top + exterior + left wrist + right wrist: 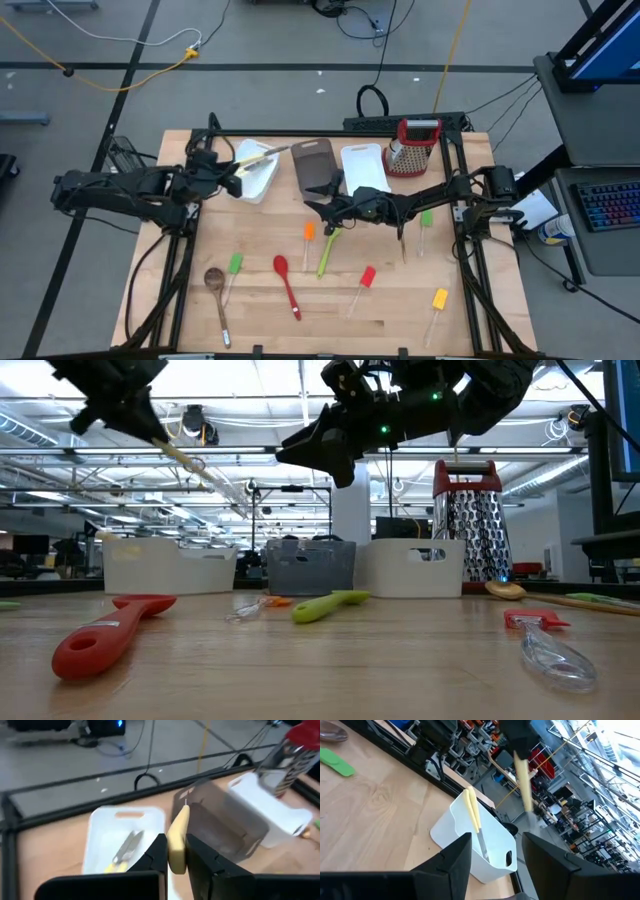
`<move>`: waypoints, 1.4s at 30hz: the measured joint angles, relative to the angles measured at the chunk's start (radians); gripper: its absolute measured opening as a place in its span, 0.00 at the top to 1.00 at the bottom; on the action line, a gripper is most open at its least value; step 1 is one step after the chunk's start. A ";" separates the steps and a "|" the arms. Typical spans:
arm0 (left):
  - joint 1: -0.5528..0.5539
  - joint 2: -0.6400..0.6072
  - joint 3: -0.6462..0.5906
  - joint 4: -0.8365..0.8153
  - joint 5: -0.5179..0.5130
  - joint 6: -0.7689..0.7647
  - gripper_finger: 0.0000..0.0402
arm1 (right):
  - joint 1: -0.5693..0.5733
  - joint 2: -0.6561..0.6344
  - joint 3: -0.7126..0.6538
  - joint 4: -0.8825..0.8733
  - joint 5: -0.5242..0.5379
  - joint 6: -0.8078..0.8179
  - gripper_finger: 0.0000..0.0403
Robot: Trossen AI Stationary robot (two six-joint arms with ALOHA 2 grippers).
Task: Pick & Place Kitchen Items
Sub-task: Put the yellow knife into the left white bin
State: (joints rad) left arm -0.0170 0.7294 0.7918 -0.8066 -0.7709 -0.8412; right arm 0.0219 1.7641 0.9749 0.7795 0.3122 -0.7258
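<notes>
My left gripper (228,176) is shut on a cream-handled knife (265,156) above the left white tub (262,180). That tub holds other cream-handled knives (122,851). My right gripper (318,207) is open and empty above the table's middle, near the brown tub (314,165). In the right wrist view its fingers (454,857) frame the left white tub (475,845). On the table lie an orange spatula (308,236), a green spoon (328,252), a red spoon (286,282), a green spatula (234,266), a wooden spoon (216,288), a red spatula (366,279) and a yellow spatula (438,300). My left gripper pinches the knife's cream handle (177,845) between its two fingers. The knife sticks out forward past the fingertips, its blade end (288,149) toward the table's far right. It is lifted clear, tilted, above the left white tub.
A second white tub (364,166) and a red-topped metal grater (412,146) stand at the far edge, right of the brown tub. Another green spatula (426,220) lies under the right arm. The near half of the table holds the scattered utensils.
</notes>
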 joint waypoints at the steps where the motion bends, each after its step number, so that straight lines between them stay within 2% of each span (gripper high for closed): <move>1: 0.000 -0.009 0.000 -0.034 -0.003 -0.021 0.91 | 0.000 0.000 0.000 0.000 0.000 0.001 0.59; 5: 0.001 -0.025 0.000 -0.161 -0.019 -0.108 0.92 | 0.000 0.000 0.000 0.000 -0.003 0.006 0.59; 10: 0.001 -0.010 0.000 -0.248 0.015 -0.212 0.92 | 0.000 0.000 0.000 -0.006 -0.003 0.007 0.59; 16: 0.001 0.063 0.000 -0.251 0.038 -0.266 0.89 | 0.000 0.000 0.000 -0.006 -0.003 0.007 0.59; 22: 0.000 0.186 0.000 -0.251 0.037 -0.327 0.91 | 0.000 0.000 0.000 -0.006 -0.004 0.007 0.59; 26: 0.001 0.269 0.000 -0.250 0.036 -0.368 0.88 | 0.000 0.000 0.000 -0.006 -0.004 0.007 0.59; 32: 0.032 0.360 0.000 -0.248 0.103 -0.419 0.87 | 0.000 0.000 -0.001 -0.006 -0.004 0.007 0.60; 36: 0.054 0.404 0.000 -0.250 0.169 -0.396 0.85 | 0.000 0.000 -0.001 -0.006 -0.005 0.007 0.59; 42: 0.080 0.438 0.000 -0.261 0.179 -0.368 0.78 | -0.001 0.000 -0.001 -0.006 -0.005 0.007 0.60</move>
State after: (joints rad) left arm 0.0627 1.1678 0.7918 -1.0674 -0.5919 -1.2092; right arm 0.0212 1.7645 0.9741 0.7734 0.3076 -0.7185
